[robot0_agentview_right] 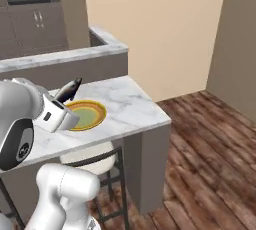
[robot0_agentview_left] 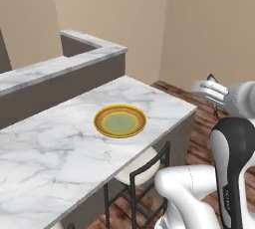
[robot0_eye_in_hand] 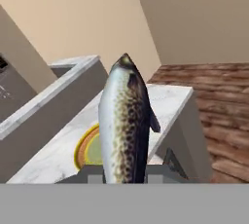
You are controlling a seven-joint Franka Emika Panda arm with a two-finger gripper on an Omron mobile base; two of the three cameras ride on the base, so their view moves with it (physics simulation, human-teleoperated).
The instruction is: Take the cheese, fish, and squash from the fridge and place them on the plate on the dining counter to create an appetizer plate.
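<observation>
left base view: from behind-left, down on the dining counter
right base view: behind-right, same counter and plate
hand view: close along the gripper, toward the plate

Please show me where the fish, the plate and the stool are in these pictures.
fish (robot0_eye_in_hand: 124, 121): hand view, middle of its speckled body, held in the gripper.
plate (robot0_agentview_left: 120, 121): left base view, its olive-green centre, on the dining counter.
stool (robot0_agentview_left: 141, 169): left base view, its white seat under the counter's edge.
</observation>
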